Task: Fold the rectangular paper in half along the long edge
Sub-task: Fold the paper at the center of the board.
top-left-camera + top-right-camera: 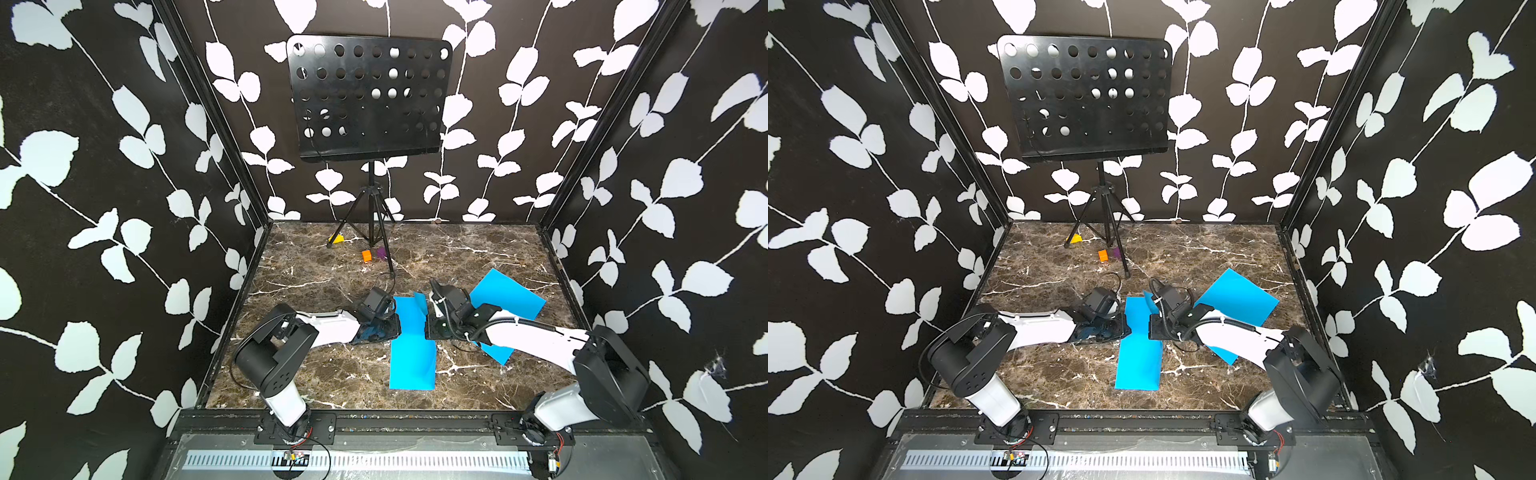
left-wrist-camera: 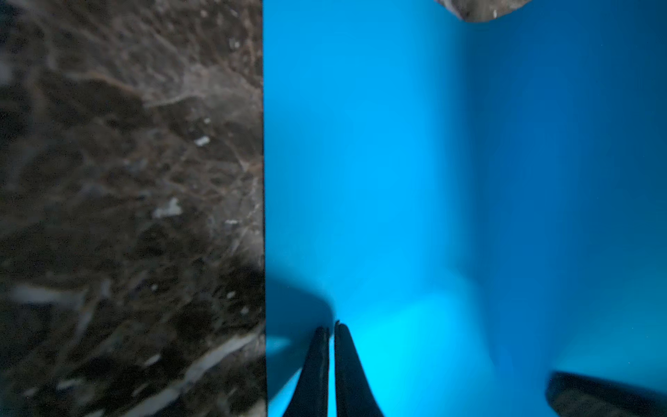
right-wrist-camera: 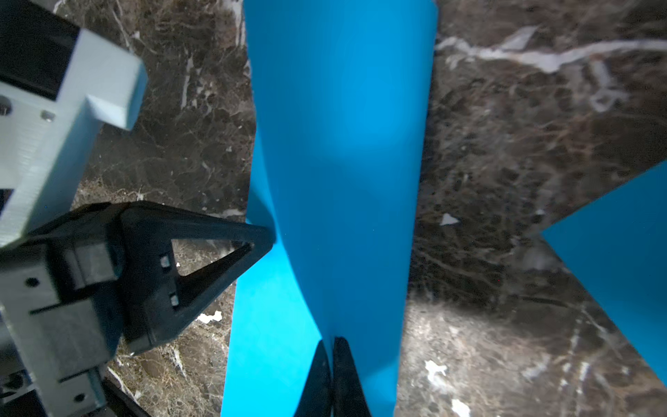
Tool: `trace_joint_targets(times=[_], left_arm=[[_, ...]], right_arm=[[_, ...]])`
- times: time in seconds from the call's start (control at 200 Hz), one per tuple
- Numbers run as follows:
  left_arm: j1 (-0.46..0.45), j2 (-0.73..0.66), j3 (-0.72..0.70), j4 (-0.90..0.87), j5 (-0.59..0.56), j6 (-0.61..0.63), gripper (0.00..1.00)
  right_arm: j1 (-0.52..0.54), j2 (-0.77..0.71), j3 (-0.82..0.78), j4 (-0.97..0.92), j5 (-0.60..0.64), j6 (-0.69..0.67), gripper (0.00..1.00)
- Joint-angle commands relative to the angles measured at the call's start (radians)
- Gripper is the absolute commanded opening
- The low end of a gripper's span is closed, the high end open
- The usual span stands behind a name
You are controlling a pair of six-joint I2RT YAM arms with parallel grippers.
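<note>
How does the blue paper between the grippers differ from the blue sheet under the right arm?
The middle paper is pinched by the left gripper and right gripper; the side sheet lies free. The middle paper curves up at its far end; the side sheet is flat. The middle paper looks narrower; the side sheet sits diagonally. Both are bright blue.

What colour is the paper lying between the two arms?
Plain bright blue paper, no pattern; shows best in the right wrist view.
</note>
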Motion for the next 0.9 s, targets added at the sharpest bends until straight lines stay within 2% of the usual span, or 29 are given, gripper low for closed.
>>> trace_joint_targets(times=[0.0,0.14,0.27,0.4,0.61,0.81,0.895], left_arm=[[-0.002,0.051,-0.051,-0.057,-0.01,-0.02,0.1],[-0.003,0.027,-0.056,-0.056,-0.013,-0.023,0.15],[-0.003,-0.016,-0.056,-0.061,-0.019,-0.022,0.29],[-0.003,-0.078,-0.052,-0.095,-0.034,-0.016,0.38],[-0.002,-0.18,-0.058,-0.213,-0.124,-0.019,0.48],[-0.003,-0.27,-0.096,-0.254,-0.213,-0.058,0.5],[-0.003,-0.248,-0.098,-0.244,-0.186,-0.081,0.41]], right_arm=[[0.017,0.04,0.014,0.116,-0.039,0.044,0.03],[0.017,0.085,0.021,0.184,-0.071,0.075,0.03],[0.018,0.123,0.03,0.166,-0.048,0.075,0.02],[0.017,0.135,0.026,0.159,-0.025,0.075,0.01],[0.017,0.15,0.027,0.167,-0.016,0.075,0.01],[0.016,0.163,0.027,0.168,-0.001,0.083,0.01],[0.016,0.166,0.025,0.177,-0.006,0.085,0.01]])
